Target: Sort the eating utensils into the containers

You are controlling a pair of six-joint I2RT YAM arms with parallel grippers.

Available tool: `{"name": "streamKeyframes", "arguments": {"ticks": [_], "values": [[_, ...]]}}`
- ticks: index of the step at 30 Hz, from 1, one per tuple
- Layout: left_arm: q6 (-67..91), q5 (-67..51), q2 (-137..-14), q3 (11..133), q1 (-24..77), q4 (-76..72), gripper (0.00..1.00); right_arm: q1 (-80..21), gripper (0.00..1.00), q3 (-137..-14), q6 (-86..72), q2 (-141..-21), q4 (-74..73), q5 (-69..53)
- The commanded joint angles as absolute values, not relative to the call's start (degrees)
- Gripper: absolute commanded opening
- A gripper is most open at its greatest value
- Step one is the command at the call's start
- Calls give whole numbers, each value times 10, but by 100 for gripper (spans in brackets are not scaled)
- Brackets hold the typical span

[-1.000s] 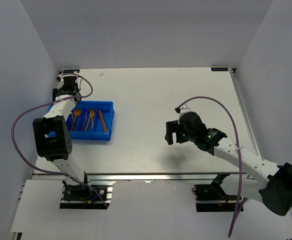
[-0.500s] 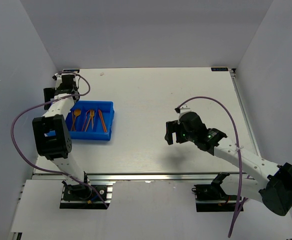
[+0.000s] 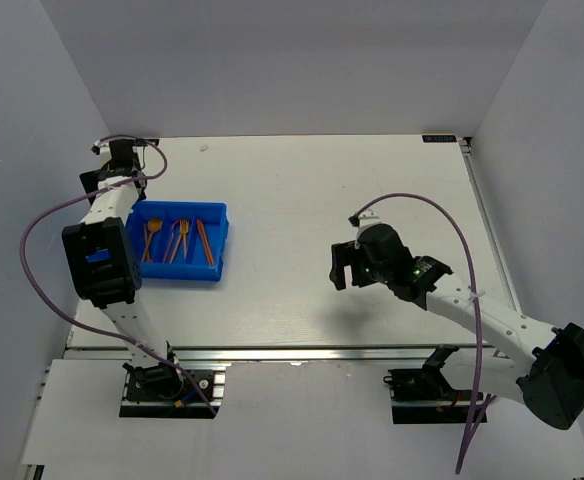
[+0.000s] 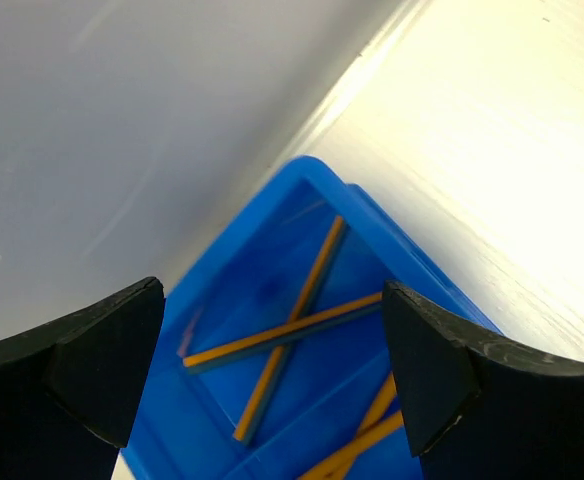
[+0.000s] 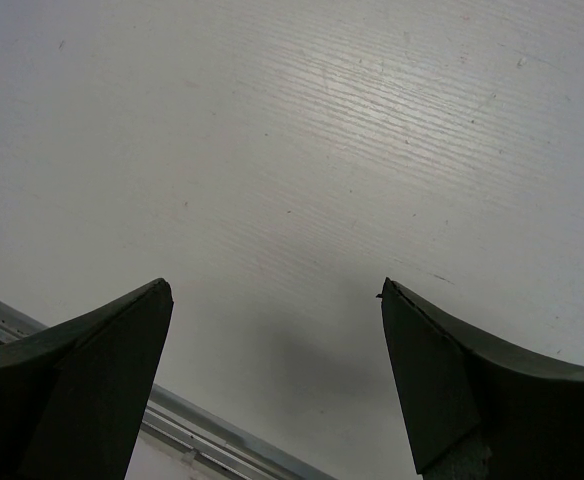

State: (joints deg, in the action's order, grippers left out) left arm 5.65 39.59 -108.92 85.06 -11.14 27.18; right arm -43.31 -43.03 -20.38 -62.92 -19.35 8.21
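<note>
The containers are the side-by-side compartments of a blue bin (image 3: 219, 240) at the table's left. Orange eating utensils lie in them: a spoon (image 3: 152, 232), forks (image 3: 178, 238) and a knife (image 3: 204, 242). In the left wrist view two orange sticks (image 4: 294, 325) lie crossed in the bin's (image 4: 227, 300) end compartment, with more orange utensils (image 4: 377, 420) in the one beside it. My left gripper (image 3: 112, 172) (image 4: 272, 292) hangs open and empty above the bin's far left corner. Over bare table right of centre, my right gripper (image 3: 344, 266) (image 5: 275, 287) is open and empty too.
The left wall (image 4: 122, 120) stands close beside the bin and my left arm. An aluminium rail (image 5: 182, 425) runs along the table's near edge, below my right gripper. The purple cable (image 3: 32, 260) loops off my left arm.
My left gripper has pulled back from over the bin's left end toward the table's rear left corner. The right arm has not moved.
</note>
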Motion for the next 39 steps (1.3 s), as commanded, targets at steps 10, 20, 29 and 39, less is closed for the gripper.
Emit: {"name": "streamKeyframes", "arguments": {"ticks": [10, 20, 29, 39], "values": [[156, 162, -814, 796, -111, 270, 98, -436, 89, -461, -204, -607, -187, 115], [185, 119, -362, 605, -60, 396, 98, -436, 89, -645, -192, -476, -368, 309], [182, 180, -248, 552, 40, 536, 98, -437, 89, -706, -180, -344, -474, 294], [257, 282, -224, 555, 47, 561, 98, -437, 89, -570, -228, -238, -490, 251]]}}
